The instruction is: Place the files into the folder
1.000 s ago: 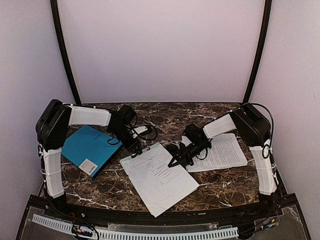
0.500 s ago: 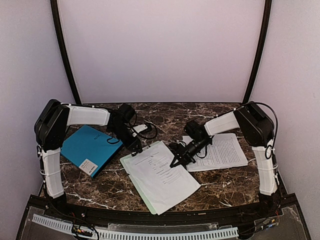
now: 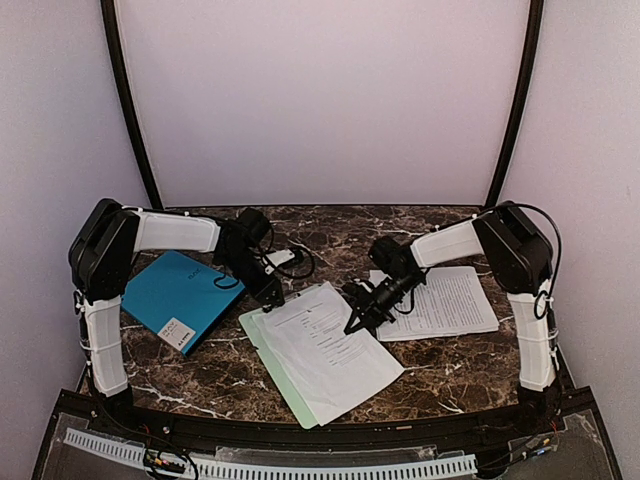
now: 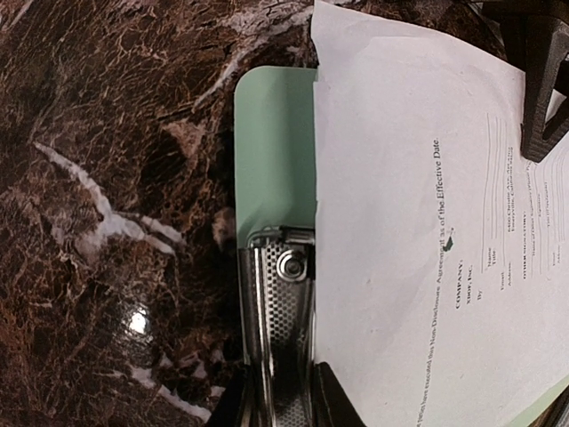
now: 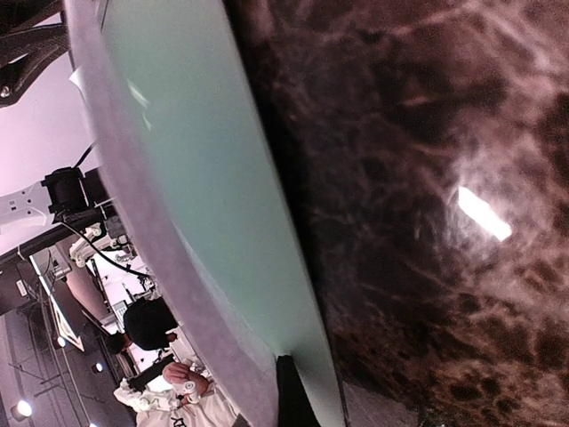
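One file, a white printed sheet (image 3: 335, 345), lies askew on a pale green clipboard (image 3: 262, 345) at the table's middle. My right gripper (image 3: 353, 324) is shut on that sheet's right edge, and the right wrist view shows the sheet (image 5: 151, 222) edge-on above the green board (image 5: 222, 178). My left gripper (image 3: 272, 292) pinches the clipboard's metal clip (image 4: 283, 311), with a finger on each side of it. The sheet (image 4: 400, 222) sits beside the clip, not under it. A second file (image 3: 452, 300) lies flat under the right arm. The teal folder (image 3: 175, 295) lies closed at the left.
Dark marble table (image 3: 440, 365) with a black rail along its near edge. Loose cables (image 3: 290, 262) hang by the left wrist. Curved black posts (image 3: 130, 110) rise at both back corners. The folder's white label (image 3: 177, 333) faces the near side.
The sheet has slid rightwards across the clipboard, baring a green strip along the board's left side. My right gripper moved right and slightly back with it. The left gripper stayed on the clip.
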Controlling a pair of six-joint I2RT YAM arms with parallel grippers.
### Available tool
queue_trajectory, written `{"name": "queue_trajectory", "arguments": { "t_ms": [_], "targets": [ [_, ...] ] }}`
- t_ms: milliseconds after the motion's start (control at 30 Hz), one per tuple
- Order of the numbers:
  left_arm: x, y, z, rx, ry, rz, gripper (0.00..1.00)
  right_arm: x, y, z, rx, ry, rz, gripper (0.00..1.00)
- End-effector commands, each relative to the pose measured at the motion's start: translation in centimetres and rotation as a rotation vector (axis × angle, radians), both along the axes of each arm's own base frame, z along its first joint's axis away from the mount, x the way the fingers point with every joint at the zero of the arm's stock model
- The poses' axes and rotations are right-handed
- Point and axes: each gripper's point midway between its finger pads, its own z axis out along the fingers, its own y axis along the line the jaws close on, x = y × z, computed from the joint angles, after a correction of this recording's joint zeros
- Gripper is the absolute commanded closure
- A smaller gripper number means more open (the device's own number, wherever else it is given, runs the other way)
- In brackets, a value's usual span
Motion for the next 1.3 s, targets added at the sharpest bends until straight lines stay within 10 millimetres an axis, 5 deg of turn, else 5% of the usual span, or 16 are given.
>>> {"name": "queue_trajectory", "arguments": {
  "t_ms": [0,367,733,1067,1267],
  "targets": [
    [-0.3,-0.3,1.8,-0.022,-0.029,-0.003,0.99,-0.2,-0.5,-1.3,-0.112,-0.026,0.003,1.0],
    [0.0,-0.5,1.6,0.012,-0.071,0.007,0.99,-1.6,0.8,-0.2,-0.116,-0.004,0.063,1.0],
    [-0.2,-0.5,1.6,0.023,-0.103,0.002,0.97,-2.8,0.0,-0.5,-0.143,0.023,0.068,1.0],
    [0.4,-0.6,3.7,-0.004,-0.183,-0.02,0.56,-3.5,-0.2,0.7,-0.117,0.047,0.073,1.0],
    [-0.7,-0.8,3.1,-0.01,-0.145,-0.085,0.46,-3.5,-0.4,1.5,-0.125,0.028,0.08,1.0]
  ]
}}
